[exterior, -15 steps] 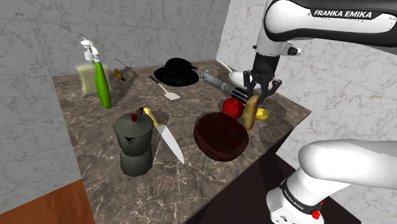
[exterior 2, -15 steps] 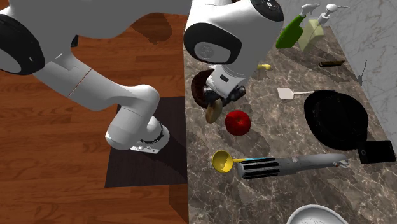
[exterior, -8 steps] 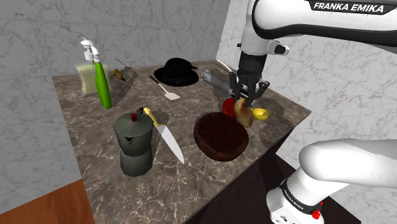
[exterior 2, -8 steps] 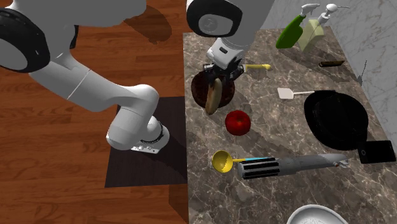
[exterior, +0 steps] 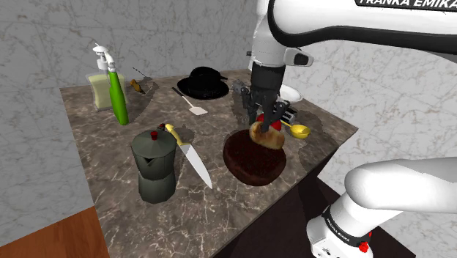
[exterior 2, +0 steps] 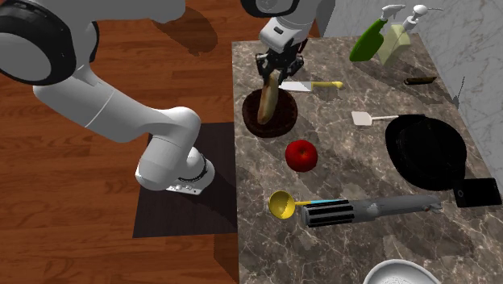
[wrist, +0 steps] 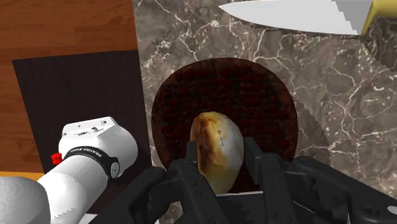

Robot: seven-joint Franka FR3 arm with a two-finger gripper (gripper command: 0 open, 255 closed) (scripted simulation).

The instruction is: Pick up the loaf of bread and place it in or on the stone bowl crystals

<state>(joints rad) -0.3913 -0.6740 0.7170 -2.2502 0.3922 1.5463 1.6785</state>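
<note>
- The picking up is looking done: the pincer is pinching the loaf of bread at its upper part, one black finger on each side, and the loaf is hanging clear of the desk.
- The loaf is hanging over the stone bowl. In the second exterior view it is lying across the bowl's round outline. In the wrist view the bowl's dark inside is showing behind it, and the loaf is roughly over the middle.
- I cannot tell whether the lower end of the loaf is touching the bowl.
- What is remaining, in my judgement: lowering the loaf a little, then spreading the fingers to release it inside.
- The loaf is showing as a small long oval, golden brown with paler yellowish patches on its crust, and its long side is pointing down.
- The bowl is appearing dark reddish brown, shallow and wide, with a rough grainy inside, and nothing is lying in it.
- A knife and a red apple are lying near the bowl, but they are not standing in the way.
</note>
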